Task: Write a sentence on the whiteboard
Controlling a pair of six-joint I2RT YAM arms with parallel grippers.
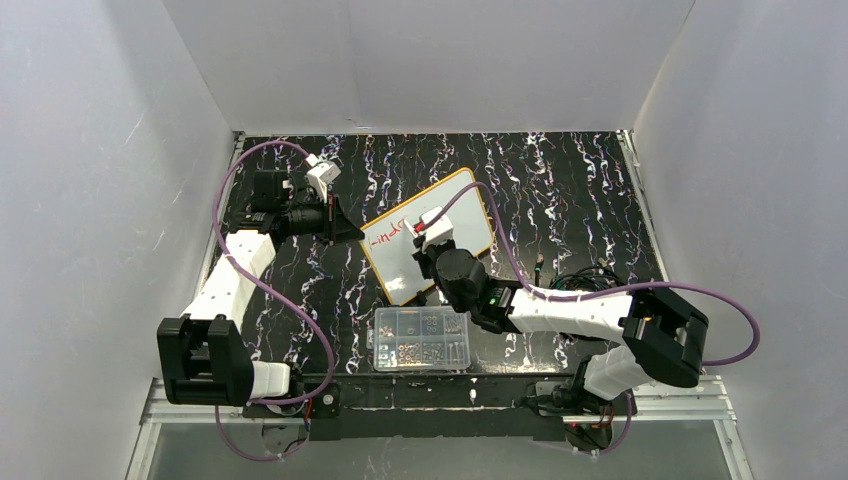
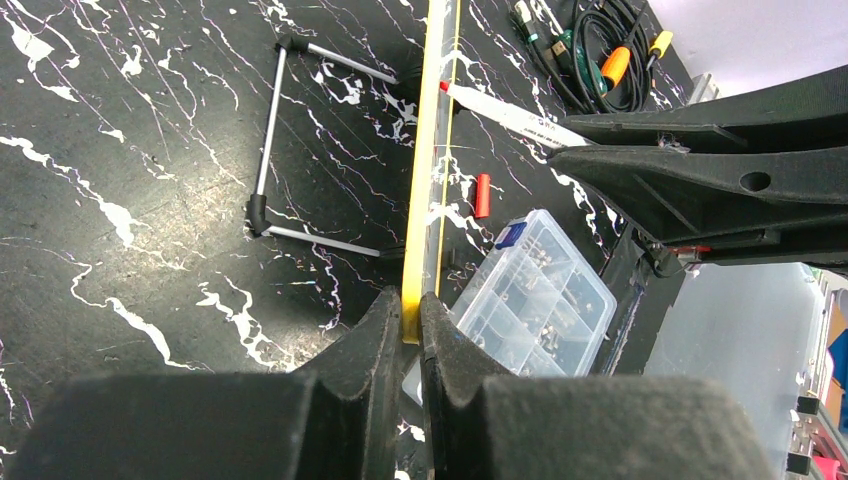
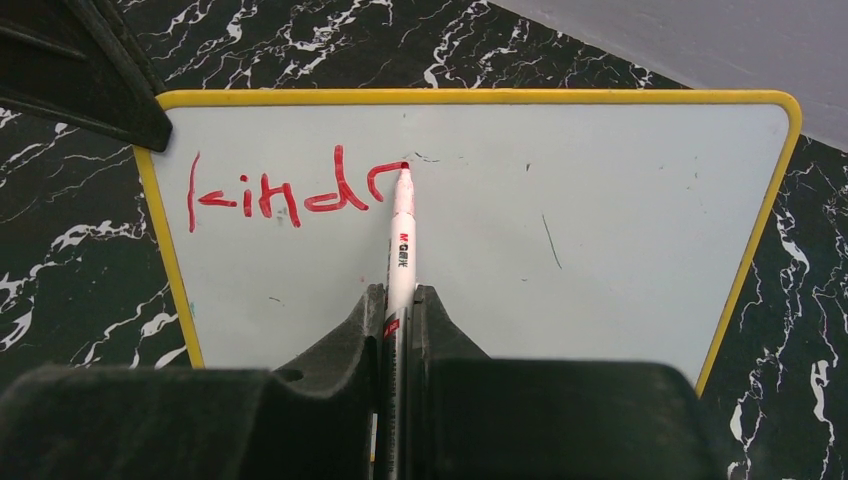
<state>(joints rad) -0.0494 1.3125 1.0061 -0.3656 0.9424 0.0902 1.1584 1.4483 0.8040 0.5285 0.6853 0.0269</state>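
Whiteboard (image 1: 470,215) sat mid-table, just beyond a clear parts box (image 1: 422,338), its left edge clamped by the left gripper (image 2: 411,310). The right gripper (image 3: 400,295), closed on a marker (image 3: 402,240), touched the tip to the sentence (image 3: 290,190), which read only "kind" and a partly drawn fifth letter. Most of it appeared unwritten.

White arm links (image 1: 230,280), black joints (image 1: 205,360), purple cables (image 1: 265,144)

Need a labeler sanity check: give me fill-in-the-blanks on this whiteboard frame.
The marker in the right end effector writes in ___ ink.
The left end effector is shut on the whiteboard's ___ rim.
The four finished letters of the sentence spell ___.
Missing: red; yellow; kind.
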